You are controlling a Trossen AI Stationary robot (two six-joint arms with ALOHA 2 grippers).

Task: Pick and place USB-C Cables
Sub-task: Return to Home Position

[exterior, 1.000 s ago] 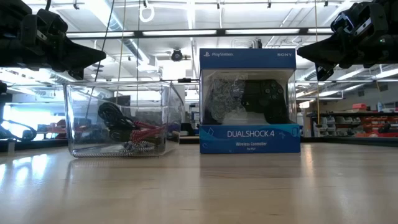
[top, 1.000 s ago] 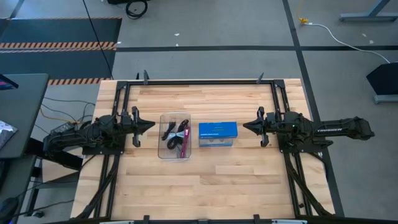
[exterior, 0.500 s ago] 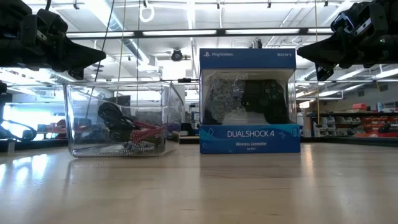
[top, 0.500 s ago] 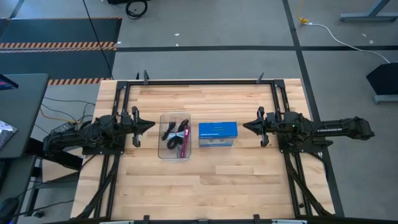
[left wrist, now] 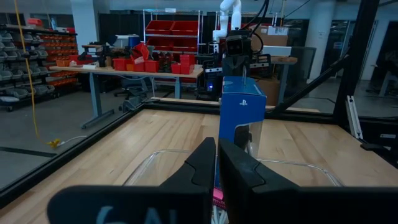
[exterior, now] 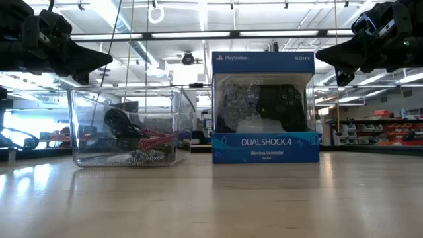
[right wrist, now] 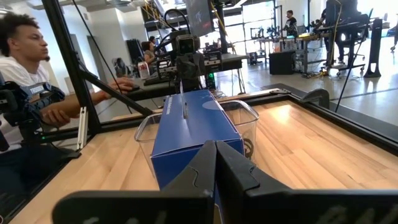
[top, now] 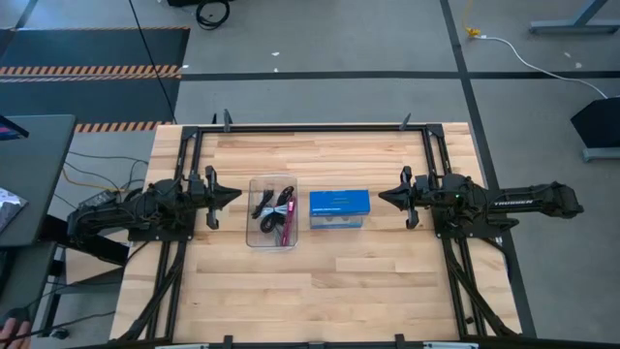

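Found cables (top: 274,211) all heaped inside bin (top: 252,238), left of table (top: 320,291) centre: tangled black, red and pink, couldn't split out five. Saw none loose on table. Read the heap's long axis as running along the bin, front to back, crosswise to both arms. Placed box (top: 339,206) just beside bin on its right, with a gap showing. Logged left gripper (top: 236,195) as nearer: raised, level, tip aimed at bin's left wall, near but apart. Logged right gripper (top: 382,197) mirrored opposite, tip aimed at box, with box between it and cables. Checked both wrist views: fingers (left wrist: 202,163) pressed together on each side, holding nothing. Judged placing done; expected no reach toward cables next, only settling at home pose, with nothing close enough to snag.
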